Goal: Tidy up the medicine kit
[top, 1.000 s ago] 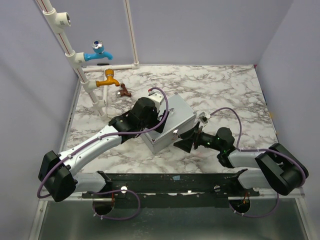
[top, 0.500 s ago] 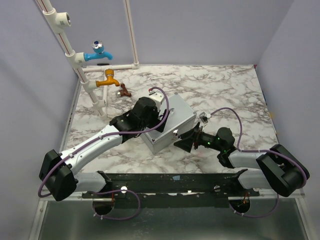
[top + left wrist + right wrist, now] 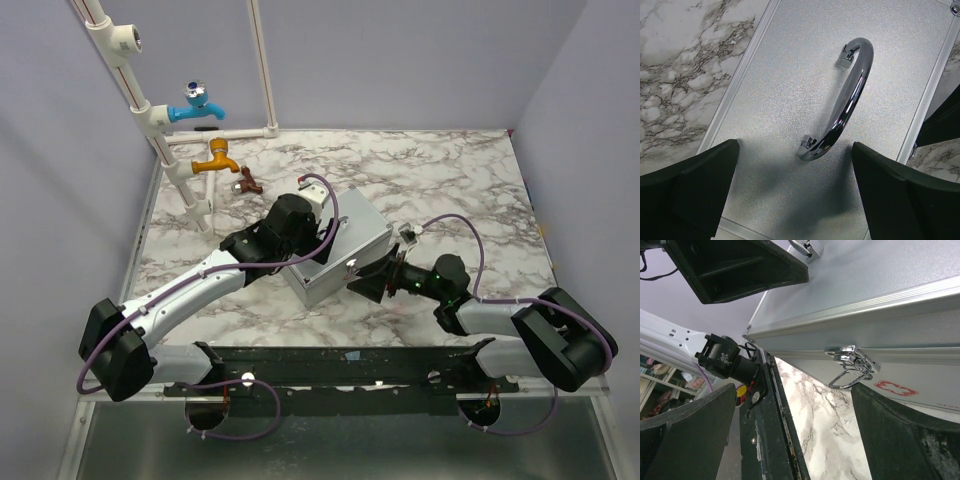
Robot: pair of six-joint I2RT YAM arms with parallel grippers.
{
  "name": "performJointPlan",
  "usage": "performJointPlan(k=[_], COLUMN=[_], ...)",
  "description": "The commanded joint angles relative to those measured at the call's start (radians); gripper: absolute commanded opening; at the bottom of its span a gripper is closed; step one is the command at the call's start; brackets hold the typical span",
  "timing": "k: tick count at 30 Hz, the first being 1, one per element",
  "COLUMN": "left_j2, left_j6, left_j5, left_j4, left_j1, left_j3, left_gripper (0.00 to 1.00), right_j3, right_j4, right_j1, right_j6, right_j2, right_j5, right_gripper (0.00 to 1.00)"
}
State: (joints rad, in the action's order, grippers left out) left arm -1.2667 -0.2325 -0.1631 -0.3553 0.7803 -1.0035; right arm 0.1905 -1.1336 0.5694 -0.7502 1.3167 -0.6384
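Left gripper (image 3: 797,197) hangs spread wide over the shut lid, gripping nothing, with the silver handle (image 3: 850,95) lying flat below the gap between its fingers. Right gripper (image 3: 797,440) is spread too (nothing in it), facing the front latch (image 3: 852,365) from close by. The medicine kit (image 3: 352,240) sits mid-table (image 3: 460,180), its long axis running diagonally from near-left to far-right, latch side turned toward the right arm.

From above, the left arm (image 3: 200,282) hides the medicine kit's (image 3: 362,232) handle (image 3: 847,95). The brown object (image 3: 247,183) beside the orange tap (image 3: 218,158) is another tap.
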Motion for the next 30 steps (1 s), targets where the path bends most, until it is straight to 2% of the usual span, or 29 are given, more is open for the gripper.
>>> performJointPlan(k=[1, 19, 30], left_j2=[-0.036, -0.059, -0.068], left_j6=[-0.016, -0.014, -0.016], left_j5=[0.008, 0.016, 0.016], left_j4=[-0.063, -0.071, -0.071], left_j1=[0.002, 0.003, 0.002], left_j3=[0.034, 0.027, 0.028], left_gripper=[0.98, 0.99, 0.98], right_j3=[0.030, 0.050, 0.059], right_j4=[-0.053, -0.140, -0.132], right_j1=[0.007, 0.008, 0.010], right_j6=[-0.017, -0.063, -0.064], right_j2=[0.013, 0.051, 0.036], right_j5=[-0.022, -0.018, 0.001], right_gripper=[1.00, 1.00, 1.00])
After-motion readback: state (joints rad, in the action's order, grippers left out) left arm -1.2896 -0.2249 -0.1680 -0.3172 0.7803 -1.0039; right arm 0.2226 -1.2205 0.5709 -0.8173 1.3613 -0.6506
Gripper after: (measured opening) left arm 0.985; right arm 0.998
